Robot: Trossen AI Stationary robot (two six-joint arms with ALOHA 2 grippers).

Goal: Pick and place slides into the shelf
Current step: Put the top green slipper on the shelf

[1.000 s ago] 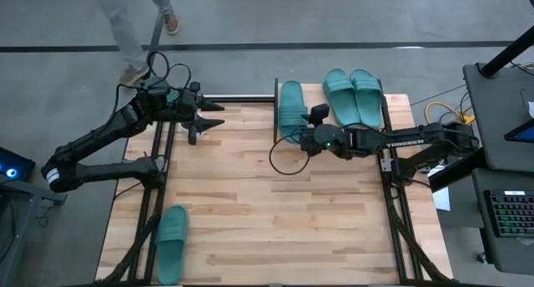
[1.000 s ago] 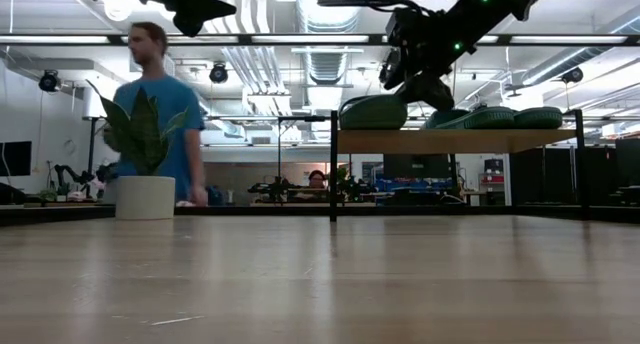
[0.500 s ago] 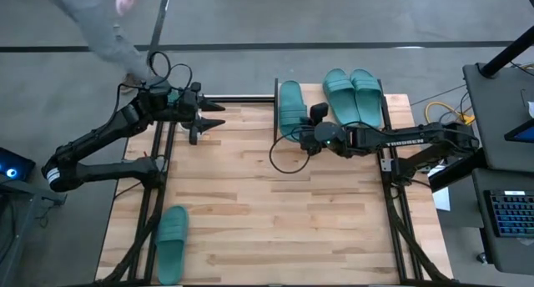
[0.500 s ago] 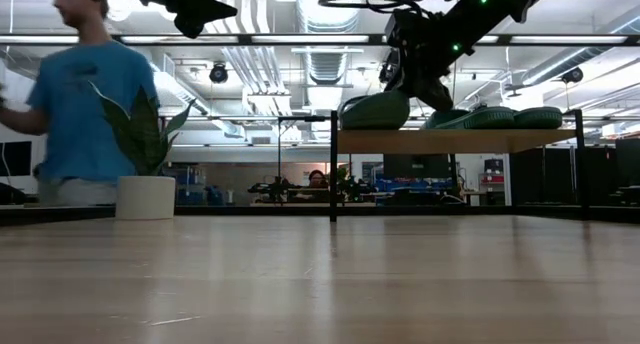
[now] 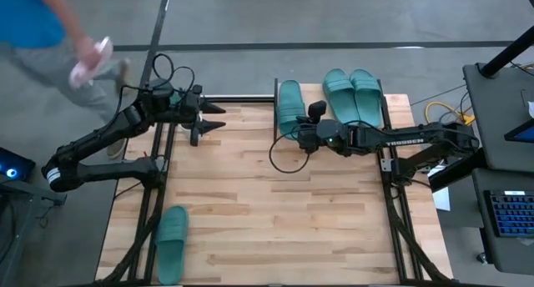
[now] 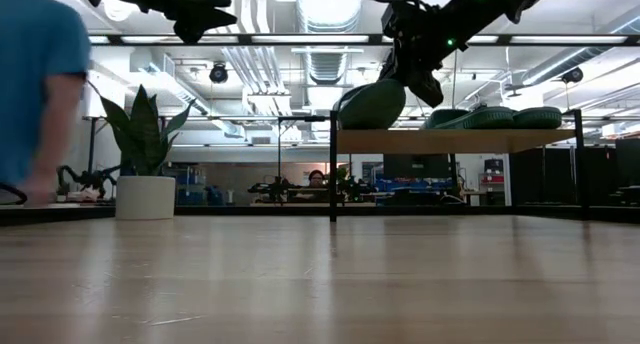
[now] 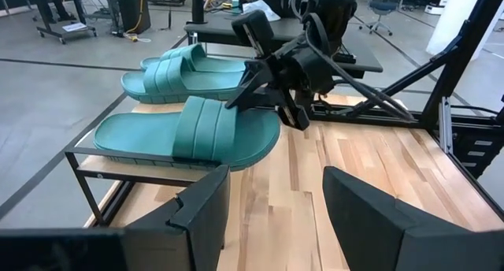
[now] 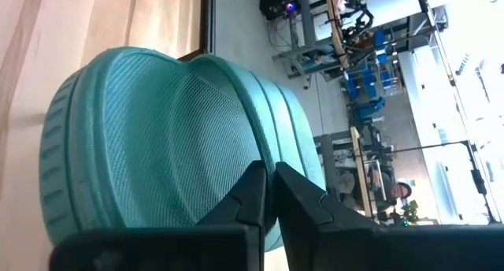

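Three teal slides lie on the shelf's light-wood top (image 5: 314,92): two side by side (image 5: 353,93), and a left one (image 5: 290,108) at the shelf's left end. My right gripper (image 5: 304,137) is shut on the left slide, which also shows in the low view (image 6: 372,104) and the left wrist view (image 7: 189,133). A fourth teal slide (image 5: 171,233) lies sole down at the table's near left edge. My left gripper (image 5: 214,116) is open and empty, high over the table's far left, facing the shelf. My right gripper pinches the edge of the left slide's strap between its two fingers (image 7: 272,113). The fingers come at it from the right, across the slide. The slide's far part rests on the shelf top, and its near end is tipped up past the shelf's edge.
A spiky plant in a white pot (image 6: 145,196) stands at the table's far left. A person in a blue shirt (image 5: 50,28) walks past the far left corner with a pink slide (image 5: 90,60) in hand. Bare wood tabletop (image 5: 275,212) lies between the arms.
My right gripper has gone a little toward the far edge and up, and has just shut on the left slide; the slide's near end has tipped up while its far part stays on the shelf. The person has walked leftward past the table's far left corner.
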